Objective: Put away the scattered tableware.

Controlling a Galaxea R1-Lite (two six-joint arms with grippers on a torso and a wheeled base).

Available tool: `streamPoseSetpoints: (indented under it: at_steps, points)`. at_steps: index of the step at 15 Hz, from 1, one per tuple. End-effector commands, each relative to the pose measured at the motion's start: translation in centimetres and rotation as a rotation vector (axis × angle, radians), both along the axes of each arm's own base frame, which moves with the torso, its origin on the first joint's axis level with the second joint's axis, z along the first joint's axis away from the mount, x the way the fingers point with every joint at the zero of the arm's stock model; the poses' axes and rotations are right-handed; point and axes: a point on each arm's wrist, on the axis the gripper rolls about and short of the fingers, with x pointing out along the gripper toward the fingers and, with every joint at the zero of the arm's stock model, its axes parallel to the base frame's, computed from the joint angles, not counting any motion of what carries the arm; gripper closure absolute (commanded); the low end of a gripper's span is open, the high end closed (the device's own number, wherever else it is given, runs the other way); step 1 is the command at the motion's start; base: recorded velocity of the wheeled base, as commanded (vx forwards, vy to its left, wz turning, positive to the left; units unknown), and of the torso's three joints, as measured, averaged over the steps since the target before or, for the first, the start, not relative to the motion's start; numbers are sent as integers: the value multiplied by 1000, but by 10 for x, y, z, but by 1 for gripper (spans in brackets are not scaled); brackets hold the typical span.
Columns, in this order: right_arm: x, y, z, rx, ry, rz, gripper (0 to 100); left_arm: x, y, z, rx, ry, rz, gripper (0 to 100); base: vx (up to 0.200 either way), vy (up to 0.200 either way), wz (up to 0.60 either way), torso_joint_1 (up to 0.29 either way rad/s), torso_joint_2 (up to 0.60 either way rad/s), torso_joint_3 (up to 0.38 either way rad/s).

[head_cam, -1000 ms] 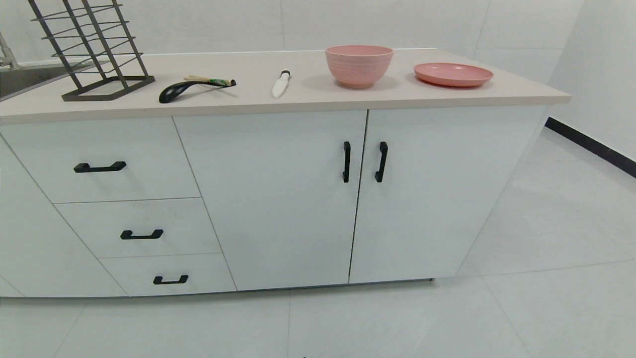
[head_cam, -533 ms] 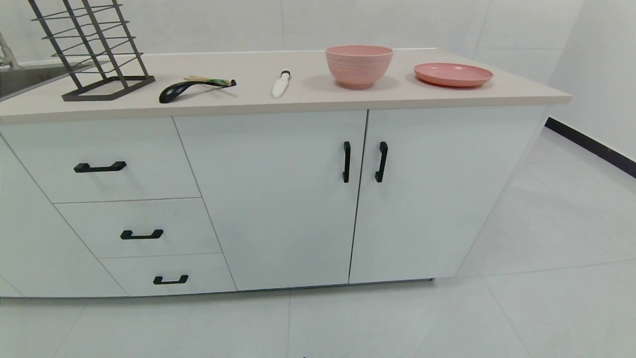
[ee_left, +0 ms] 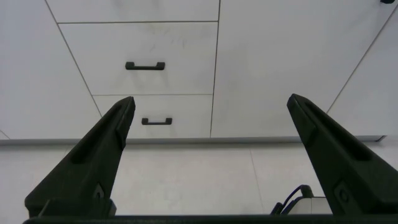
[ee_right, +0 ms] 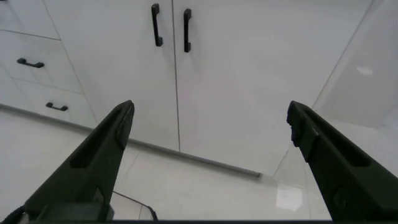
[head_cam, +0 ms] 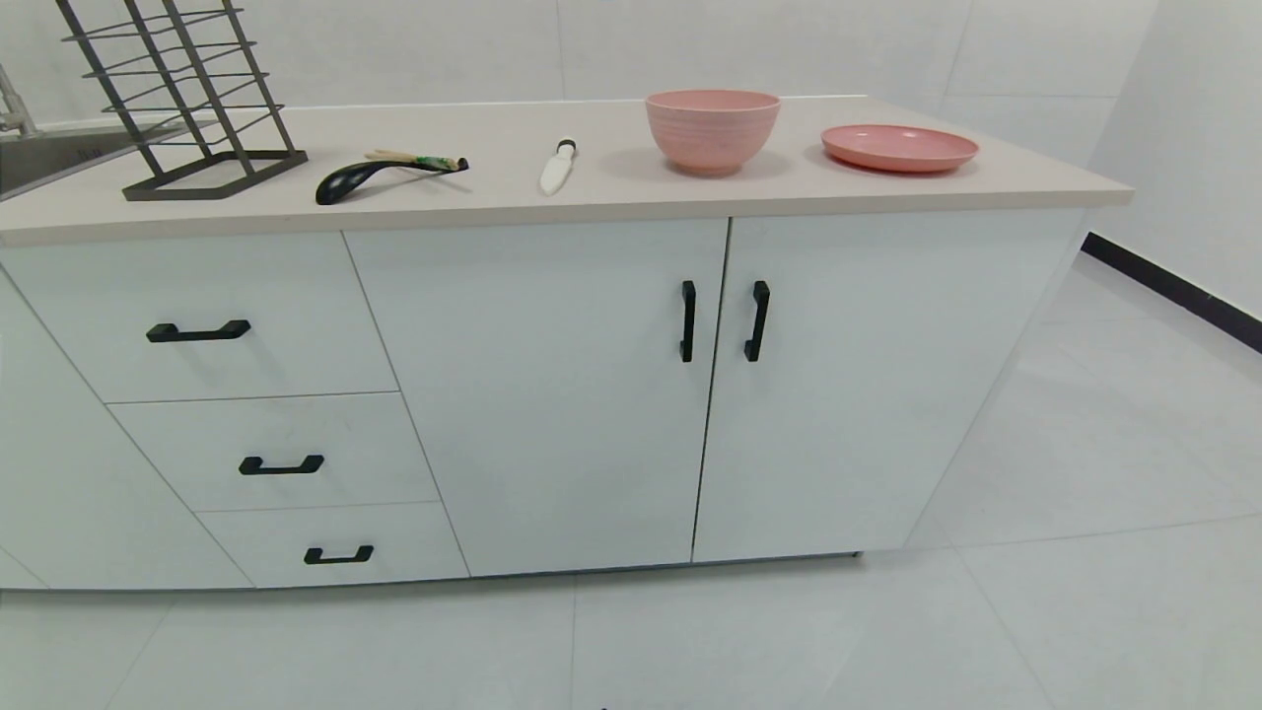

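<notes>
Ribbed round pink bowl (head_cam: pixel 712 128), shallow pink plate (head_cam: pixel 899 147), glossy black spoon (head_cam: pixel 345 181), left gripper (ee_left: pixel 210 99) and right gripper (ee_right: pixel 210 106) spread apart

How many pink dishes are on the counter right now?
2: the bowl stands right of the knife; the plate lies farther right, apart from it, near the counter end. None seems hidden.

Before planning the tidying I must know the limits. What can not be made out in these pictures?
Cupboard and drawers inside: head view, shut fronts hide it.
Sink: head view, cut by left edge.
Rack top: head view, cut by upper edge.
Bowl inside: head view, its wall hides it.
</notes>
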Motion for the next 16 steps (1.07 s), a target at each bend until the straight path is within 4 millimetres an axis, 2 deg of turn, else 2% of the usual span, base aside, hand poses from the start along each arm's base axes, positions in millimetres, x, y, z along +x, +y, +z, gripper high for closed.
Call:
streamPoseSetpoints:
  at_steps: [1, 5, 14, 16]
  points:
    - [26, 5, 3, -14, 106, 42, 0, 0, 0, 0, 0, -1, 0, 0, 0, 0, 0, 0, 0, 0]
    - [56, 13, 5, -21, 167, 144, 0, 0, 0, 0, -2, 2, 1, 0, 0, 0, 0, 0, 0, 0]
    - [91, 34, 25, -24, 118, 275, 0, 0, 0, 0, -2, 2, 1, 0, 0, 0, 0, 0, 0, 0]
    - [107, 44, 29, -24, 105, 311, 0, 0, 0, 0, 1, 0, 0, 0, 0, 0, 0, 0, 0, 0]
